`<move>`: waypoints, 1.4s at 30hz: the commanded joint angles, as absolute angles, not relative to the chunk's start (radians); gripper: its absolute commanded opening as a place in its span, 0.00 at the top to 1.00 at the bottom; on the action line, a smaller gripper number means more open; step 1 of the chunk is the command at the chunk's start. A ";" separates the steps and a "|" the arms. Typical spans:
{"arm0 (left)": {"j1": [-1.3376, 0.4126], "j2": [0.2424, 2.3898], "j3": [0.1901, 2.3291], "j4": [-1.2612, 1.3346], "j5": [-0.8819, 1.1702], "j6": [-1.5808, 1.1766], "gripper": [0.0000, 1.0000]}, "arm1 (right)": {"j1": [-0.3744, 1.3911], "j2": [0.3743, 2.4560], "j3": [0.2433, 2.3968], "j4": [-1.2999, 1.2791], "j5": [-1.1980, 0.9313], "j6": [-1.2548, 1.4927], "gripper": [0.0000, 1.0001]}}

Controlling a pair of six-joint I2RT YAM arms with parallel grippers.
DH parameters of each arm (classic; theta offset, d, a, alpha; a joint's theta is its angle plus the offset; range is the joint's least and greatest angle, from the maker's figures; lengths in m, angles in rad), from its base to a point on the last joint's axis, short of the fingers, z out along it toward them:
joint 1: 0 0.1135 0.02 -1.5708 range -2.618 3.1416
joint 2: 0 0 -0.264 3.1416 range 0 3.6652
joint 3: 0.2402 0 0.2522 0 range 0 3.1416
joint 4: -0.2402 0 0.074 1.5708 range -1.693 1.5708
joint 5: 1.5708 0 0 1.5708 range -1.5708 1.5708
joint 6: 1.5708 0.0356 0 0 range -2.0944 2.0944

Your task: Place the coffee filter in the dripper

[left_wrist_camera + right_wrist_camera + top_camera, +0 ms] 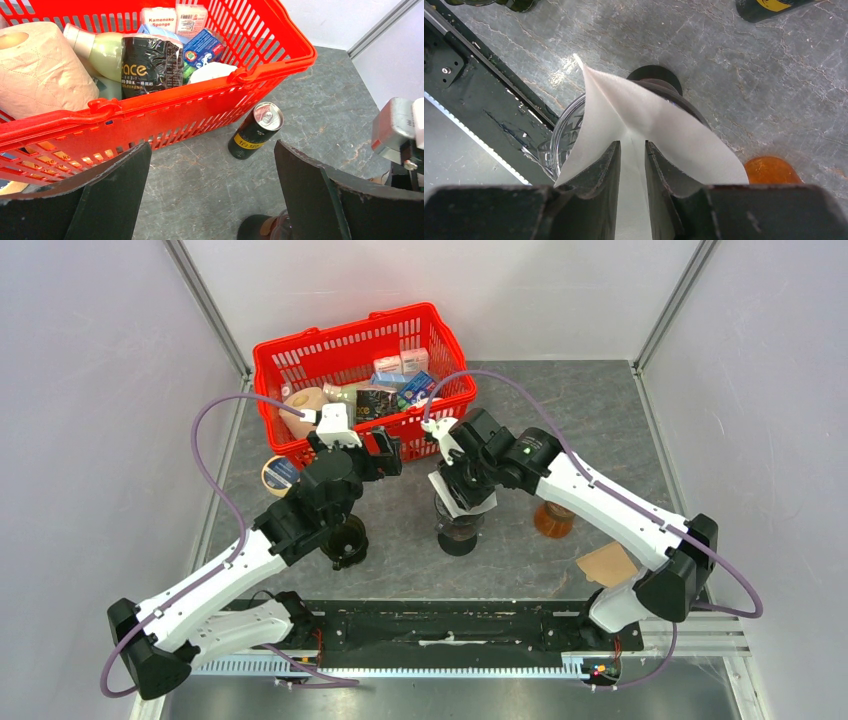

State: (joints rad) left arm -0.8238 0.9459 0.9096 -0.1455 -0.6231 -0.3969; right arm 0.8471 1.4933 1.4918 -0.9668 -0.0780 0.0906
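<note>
A white coffee filter (644,115) hangs folded in my right gripper (633,145), whose jaws are slightly apart around its crease. Its free edge fans out over the clear glass dripper (566,132), which sits on a dark round base. From above, the filter (466,502) is directly over the dripper (459,532), with the right gripper (462,485) just above. I cannot tell whether paper and glass touch. My left gripper (212,150) stands wide open with nothing between its fingers, high over the table by the basket, also seen as the left gripper (390,455) from above.
A red basket (200,100) full of groceries stands behind. A black can (256,131) with a yellow label stands before it. A dark cup (345,540), an orange disc (553,518), a brown paper piece (607,565) and a tape roll (280,473) lie around.
</note>
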 commanded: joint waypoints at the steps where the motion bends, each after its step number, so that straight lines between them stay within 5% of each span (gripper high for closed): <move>1: -0.818 0.932 0.909 -0.095 -0.640 -0.382 0.00 | 0.851 1.516 1.522 -0.969 -0.081 0.073 0.69; 28: -0.815 0.932 0.905 -0.095 -0.650 -0.376 0.00 | 0.851 1.542 1.500 -0.971 -0.092 0.052 0.69; 42: -0.814 0.928 0.904 -0.095 -0.653 -0.366 0.00 | 0.851 1.548 1.501 -0.990 -0.095 0.040 0.53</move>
State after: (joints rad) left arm -0.8192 0.9451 0.9092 -0.1402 -0.6273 -0.3958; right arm 0.8471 1.5513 1.4914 -0.9676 -0.0826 0.0582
